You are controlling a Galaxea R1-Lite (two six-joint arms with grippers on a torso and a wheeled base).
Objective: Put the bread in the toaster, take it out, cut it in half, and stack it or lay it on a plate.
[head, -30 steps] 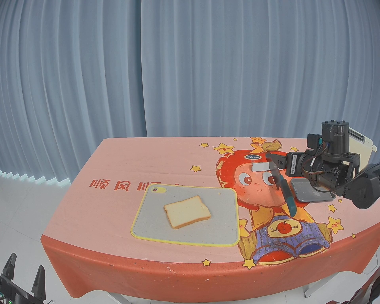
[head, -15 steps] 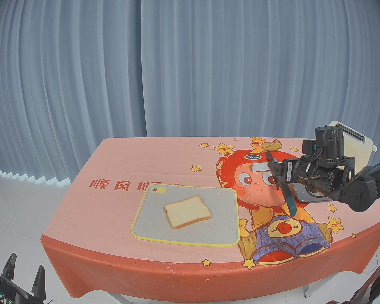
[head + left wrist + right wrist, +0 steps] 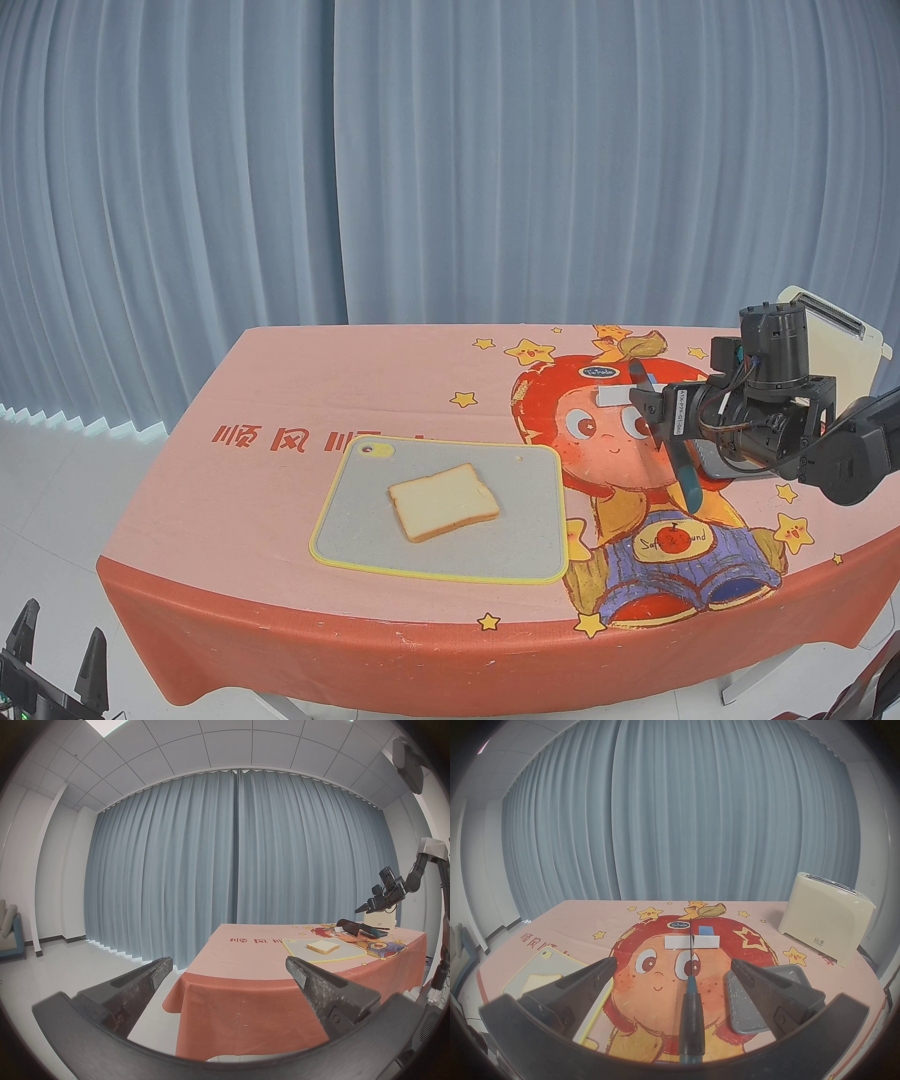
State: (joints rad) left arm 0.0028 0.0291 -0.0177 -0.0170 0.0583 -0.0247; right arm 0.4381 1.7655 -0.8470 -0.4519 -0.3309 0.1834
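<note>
A slice of bread (image 3: 443,502) lies flat on a grey cutting board (image 3: 525,548) with a yellow rim. The knife (image 3: 682,466), teal-handled, rests on the tablecloth to the right of the board, handle toward the table's front. My right gripper (image 3: 645,392) hovers open above the knife's handle; in the right wrist view the knife (image 3: 691,1010) lies between and below the spread fingers (image 3: 590,982). The cream toaster (image 3: 842,339) stands at the far right. My left gripper (image 3: 61,623) is held open in front of the table's front left corner, holding nothing.
A grey flat plate (image 3: 757,1001) sits right of the knife, partly behind my right arm in the head view. White and blue labels (image 3: 691,941) lie by the blade tip. A blue curtain hangs behind the table.
My right gripper has shifted left and slightly down over the knife, uncovering more of the toaster. Bread, board and left gripper have stayed put.
</note>
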